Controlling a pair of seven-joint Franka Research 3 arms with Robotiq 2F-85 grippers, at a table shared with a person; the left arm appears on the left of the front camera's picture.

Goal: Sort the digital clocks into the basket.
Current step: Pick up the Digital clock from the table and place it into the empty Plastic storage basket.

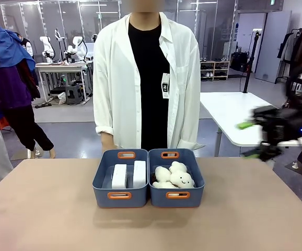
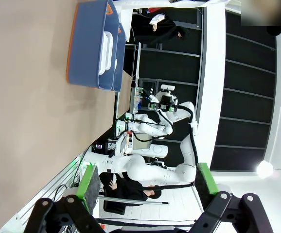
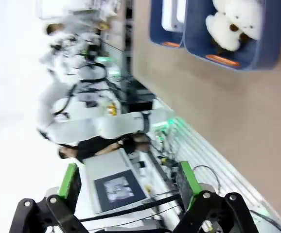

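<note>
Two white digital clocks (image 1: 119,176) (image 1: 139,173) lie side by side in the left basket (image 1: 103,183) of the joined blue-grey pair at the table's middle. In the left wrist view a clock (image 2: 105,52) shows inside the basket (image 2: 87,53); in the right wrist view the clocks (image 3: 173,13) sit in the basket (image 3: 156,29) at the top edge. My right gripper (image 1: 248,139) is blurred, high at the right, off the table, open and empty. My left gripper (image 2: 148,187) stands open with nothing between its green pads. My right gripper (image 3: 129,181) is likewise open and empty.
White cloud plush toys (image 1: 173,177) fill the right bin (image 1: 197,185). A person in a white shirt (image 1: 148,78) stands at the far edge behind the bins. A white table (image 1: 234,112) stands beyond at the right. Bare tabletop (image 1: 46,209) surrounds the bins.
</note>
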